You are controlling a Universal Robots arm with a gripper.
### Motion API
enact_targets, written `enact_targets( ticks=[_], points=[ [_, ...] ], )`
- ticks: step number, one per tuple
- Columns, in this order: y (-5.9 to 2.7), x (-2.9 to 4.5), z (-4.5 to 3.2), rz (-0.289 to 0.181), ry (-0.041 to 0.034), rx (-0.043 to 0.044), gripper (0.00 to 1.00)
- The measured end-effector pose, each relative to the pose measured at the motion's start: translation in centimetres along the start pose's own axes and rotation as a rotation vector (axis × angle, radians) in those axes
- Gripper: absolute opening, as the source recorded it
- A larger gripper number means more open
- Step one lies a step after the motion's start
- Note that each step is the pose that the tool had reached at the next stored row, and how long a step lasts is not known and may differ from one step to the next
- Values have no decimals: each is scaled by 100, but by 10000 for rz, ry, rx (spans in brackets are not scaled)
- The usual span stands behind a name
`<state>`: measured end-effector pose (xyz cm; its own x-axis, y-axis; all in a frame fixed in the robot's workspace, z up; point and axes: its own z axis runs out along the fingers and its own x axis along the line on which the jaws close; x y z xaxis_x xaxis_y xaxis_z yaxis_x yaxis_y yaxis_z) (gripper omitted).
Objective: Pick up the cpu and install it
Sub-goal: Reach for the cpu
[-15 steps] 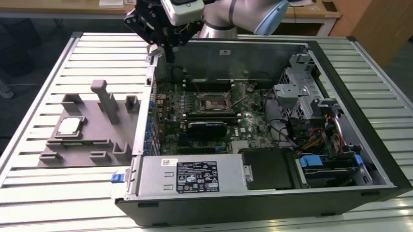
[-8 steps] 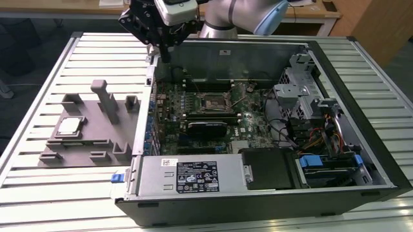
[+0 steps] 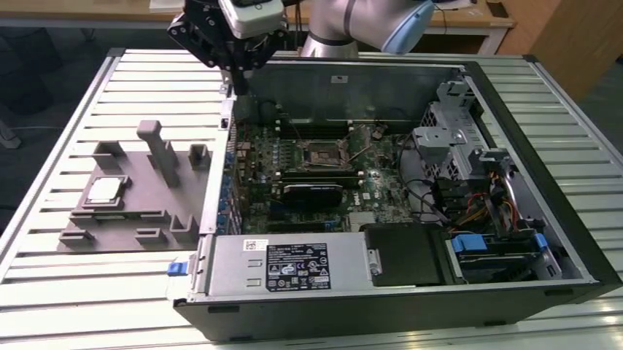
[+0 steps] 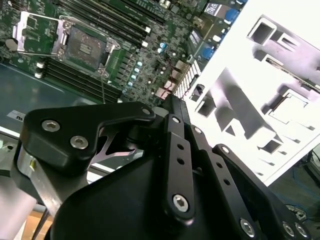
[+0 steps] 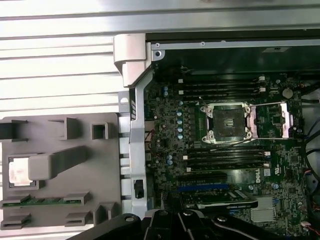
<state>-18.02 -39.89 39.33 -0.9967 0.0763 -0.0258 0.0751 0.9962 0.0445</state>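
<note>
Spanning the scene, a pale slatted metal worktop (image 3: 58, 292) is seen, with a wooden desk (image 3: 98, 11) and a wooden panel (image 3: 574, 44) behind it. 1 open black computer case (image 3: 389, 310) is laid on the worktop. A grey moulded tray (image 3: 146, 219) is set just beside it, on the exterior view's left. The cpu (image 3: 103, 191) is seated flat in a square recess of that tray, well apart from the gripper (image 3: 236, 86). The gripper is held above the case wall nearest the tray, at the far corner. Its jaws are drawn together and nothing is gripped. Inside the case, the green circuit board (image 3: 292, 211) is exposed. In the first wrist view the socket (image 5: 227, 122) is shown with its metal plate swung open. A black printed label (image 3: 297, 264) is fixed to the silver power unit (image 3: 233, 273), and a smaller sticker (image 3: 255, 244) is placed to the left of it.
</note>
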Motion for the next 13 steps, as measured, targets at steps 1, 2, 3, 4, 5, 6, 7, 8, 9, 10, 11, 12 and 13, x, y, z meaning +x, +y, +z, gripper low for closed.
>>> enact_targets(
  ticks=[1,2,3,4,5,6,7,8,9,10,11,12,13],
  points=[
    [-1,14,0,1,0,0,11],
    [-2,29,-1,2,0,1,11],
    [-3,45,-1,2,0,0,11],
    [-5,62,-2,4,0,0,11],
    [-6,80,-2,5,0,0,11],
    [-7,99,-3,6,0,1,11],
    [-9,119,-3,7,-1,0,11],
    [-11,142,-4,8,-1,0,11],
    [-12,164,-4,10,-1,0,11],
    [-14,187,-4,11,-1,1,11],
    [-16,209,-4,14,-1,0,11],
    [-17,230,-4,15,-1,0,11],
    [-19,249,-2,16,0,1,11]
  ],
)
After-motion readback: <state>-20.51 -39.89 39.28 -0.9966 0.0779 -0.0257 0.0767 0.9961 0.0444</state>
